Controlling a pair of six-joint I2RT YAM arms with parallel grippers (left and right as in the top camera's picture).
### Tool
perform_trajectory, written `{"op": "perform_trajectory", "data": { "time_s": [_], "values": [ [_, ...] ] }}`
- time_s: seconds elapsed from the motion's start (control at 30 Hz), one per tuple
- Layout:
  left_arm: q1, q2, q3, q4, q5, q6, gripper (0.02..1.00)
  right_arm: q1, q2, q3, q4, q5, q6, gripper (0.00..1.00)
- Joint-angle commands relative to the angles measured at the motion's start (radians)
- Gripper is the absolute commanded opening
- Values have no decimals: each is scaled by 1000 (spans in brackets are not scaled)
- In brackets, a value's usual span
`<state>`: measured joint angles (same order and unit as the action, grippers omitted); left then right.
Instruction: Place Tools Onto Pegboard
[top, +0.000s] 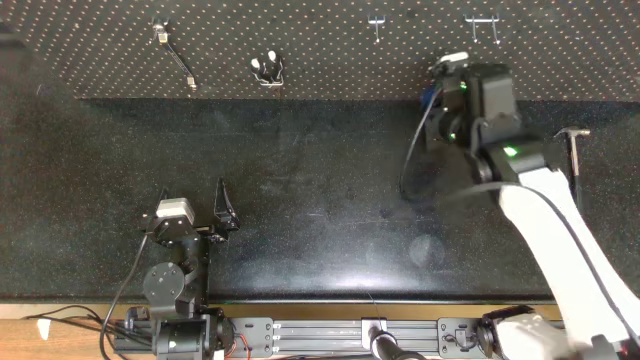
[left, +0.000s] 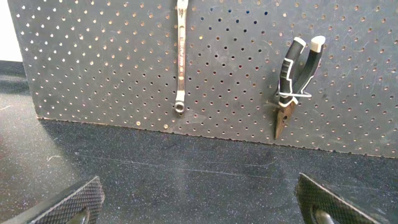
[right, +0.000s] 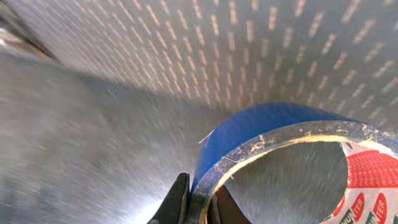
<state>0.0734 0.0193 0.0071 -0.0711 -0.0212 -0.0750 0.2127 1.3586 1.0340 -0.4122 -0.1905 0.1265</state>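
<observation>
Pegboard behind, right tool seemingly grips tape.

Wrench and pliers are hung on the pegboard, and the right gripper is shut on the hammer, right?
Not the hammer: the right wrist view shows the right gripper shut on a blue tape roll. The hammer lies on the table. The wrench and pliers do hang on the pegboard.

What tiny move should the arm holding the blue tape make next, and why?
Probably raise the tape roll toward an empty hook on the pegboard. The right gripper already pinches the roll's rim close to the board, and that hook holds nothing.
</observation>
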Motion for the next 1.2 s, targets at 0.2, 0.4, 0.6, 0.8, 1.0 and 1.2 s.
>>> {"op": "perform_trajectory", "data": {
  "time_s": [0.2,0.4,0.6,0.8,1.0,1.2],
  "values": [
    [5,-5,-2,-8,4,13,996,131,-146,14,238,-63,38,75],
    [5,-5,-2,-8,4,13,996,249,-121,14,404,141,64,75],
    [5,-5,-2,-8,4,13,993,336,-16,14,533,402,64,80],
    [5,-5,-2,-8,4,13,996,359,116,71,600,513,91,75],
    [5,-5,-2,-8,4,13,996,359,204,134,602,561,90,75],
    [5,-5,-2,-8,4,13,996,359,253,134,648,568,90,75]
  ]
}}
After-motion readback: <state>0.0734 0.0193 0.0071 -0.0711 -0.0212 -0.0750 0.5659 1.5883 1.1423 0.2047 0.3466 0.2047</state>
